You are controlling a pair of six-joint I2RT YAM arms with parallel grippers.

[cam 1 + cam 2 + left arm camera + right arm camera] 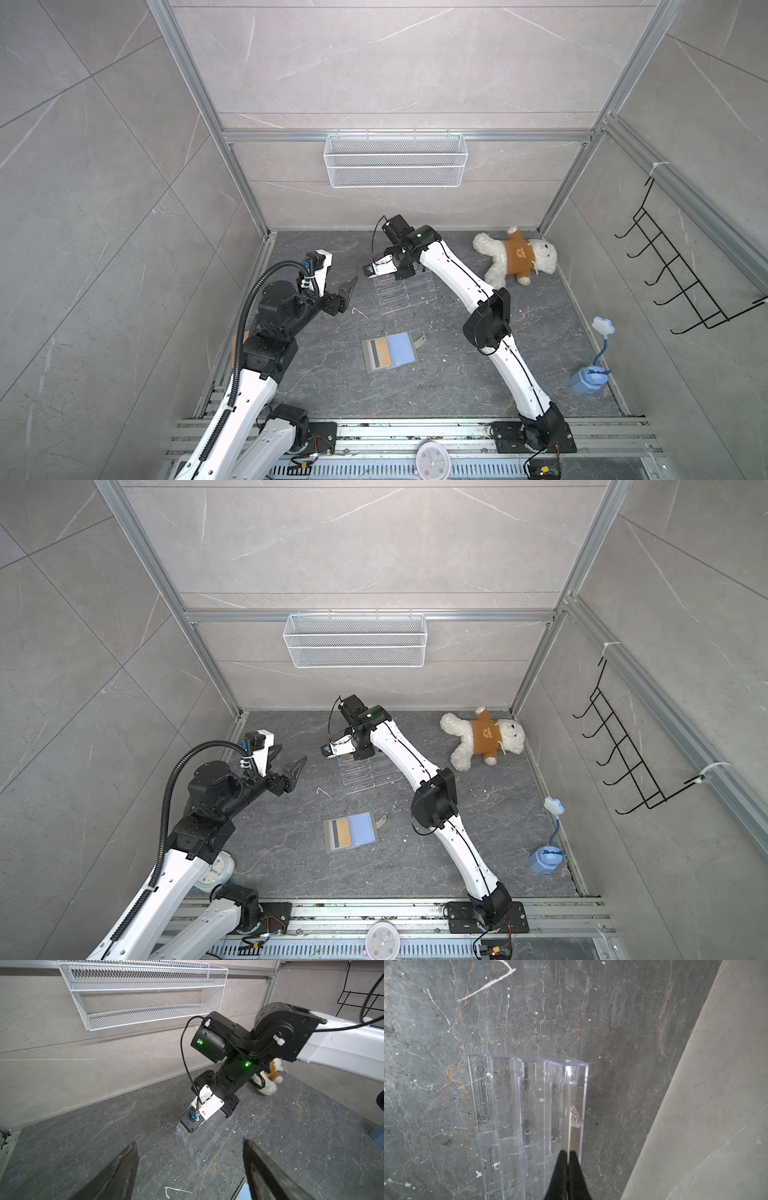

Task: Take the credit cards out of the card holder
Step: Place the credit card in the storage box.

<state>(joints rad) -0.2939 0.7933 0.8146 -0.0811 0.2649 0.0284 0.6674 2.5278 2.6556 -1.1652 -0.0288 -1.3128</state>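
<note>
Credit card (568, 1118): a thin, rigid plastic rectangle, seen edge-on as a pale line, is clamped between the right jaws.
Right jaws: black and tapered, pressed together on the card. They are held over the outermost channel on the far side of the acrylic stand (508, 1105). Whether the card's lower edge is already inside the channel cannot be told.
Left jaws: spread wide apart with nothing held. They are poised above the bench (415, 390), near the stand and well apart from the card holder.
Acrylic stand: clear, hard and scuffed, stepped in tiers with narrow channels.
Card holder (367, 355): laid open and flat on the bench, nearer the arm bases. It has a grey fabric-like cover, a light blue panel (401, 351) and a small snap tab (420, 340) folded outward.
Second credit card (381, 353): gold-orange, seated in a slot of the holder.
Step in hand: judged to be the setting of one removed card into the stand.
Next move: the held card is to be released squarely into its channel. The second card is then to be pinched by its exposed edge while the soft holder is pinned, since it may slide or lift.
Bench: dark, veined and stone-like, flecked with white.
</note>
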